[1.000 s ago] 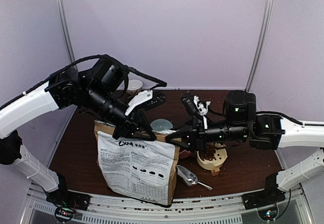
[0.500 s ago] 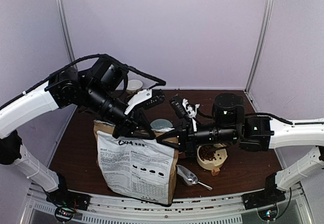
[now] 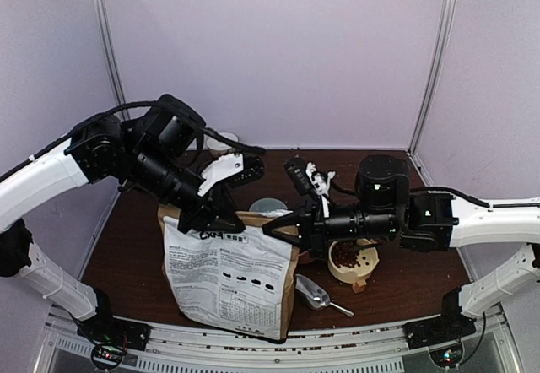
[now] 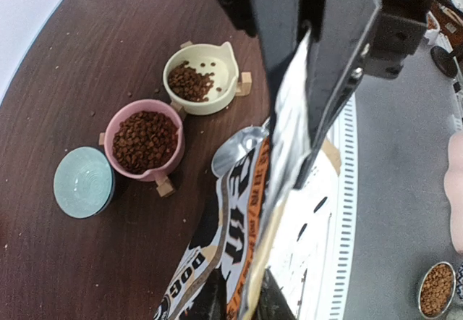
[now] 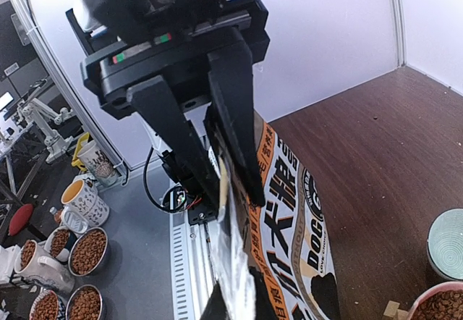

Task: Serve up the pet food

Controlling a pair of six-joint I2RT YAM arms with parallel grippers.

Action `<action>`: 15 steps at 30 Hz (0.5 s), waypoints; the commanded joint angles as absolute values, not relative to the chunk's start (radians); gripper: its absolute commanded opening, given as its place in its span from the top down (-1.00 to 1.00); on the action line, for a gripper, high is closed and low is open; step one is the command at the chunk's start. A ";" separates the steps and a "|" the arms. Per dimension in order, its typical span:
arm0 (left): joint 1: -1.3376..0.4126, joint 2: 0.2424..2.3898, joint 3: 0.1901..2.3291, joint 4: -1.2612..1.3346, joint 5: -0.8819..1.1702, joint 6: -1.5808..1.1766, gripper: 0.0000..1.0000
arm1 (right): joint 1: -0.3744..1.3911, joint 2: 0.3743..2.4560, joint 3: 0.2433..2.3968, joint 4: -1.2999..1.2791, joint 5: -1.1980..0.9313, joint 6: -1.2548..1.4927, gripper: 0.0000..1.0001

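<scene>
The bag point(image 3: 228, 276) is stiff printed paper, white on its face with brown and orange lettering down the side and a creased, silvery inner lining along its open top. It stands upright at the near side of the dark wood-grain table point(image 4: 87, 59). The pet food point(image 4: 145, 140) is small, rounded, reddish-brown pellets. It fills a smooth pink bowl point(image 4: 116, 128) and thinly covers part of a cream bowl point(image 4: 224, 63), both with pour lips and resting on small wooden blocks. Beside the pink bowl sits a round teal dish point(image 4: 83, 182) with concentric ridges, and a shiny metal scoop point(image 4: 235, 150) lies next to the bag. The left gripper point(image 4: 296, 142) straddles the bag's top edge. Its flat black fingers point(image 4: 340, 59) stand slightly apart with the lining between them, and I cannot tell whether they pinch it. The right gripper point(image 5: 231, 193) has its fingers point(image 5: 235, 110) pressed together on the same top edge, clamping the paper.
</scene>
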State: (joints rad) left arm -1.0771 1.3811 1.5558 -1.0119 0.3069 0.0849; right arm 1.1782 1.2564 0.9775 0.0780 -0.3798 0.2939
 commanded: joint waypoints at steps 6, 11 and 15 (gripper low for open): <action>-1.008 1.317 1.554 -1.126 0.201 0.109 1.00 | 1.171 1.235 1.012 0.081 -0.374 0.275 1.00; -0.961 1.286 1.543 -1.134 0.186 0.113 0.83 | 1.171 1.215 0.997 0.064 -0.357 0.269 1.00; -0.930 1.271 1.532 -1.141 0.184 0.122 1.00 | 1.171 1.207 0.991 0.061 -0.352 0.267 1.00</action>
State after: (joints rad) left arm -0.9817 1.3094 1.5425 -1.0988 0.2718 0.1146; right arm 1.1755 1.2545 0.9810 0.0704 -0.3614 0.2798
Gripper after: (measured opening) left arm 0.013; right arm 0.007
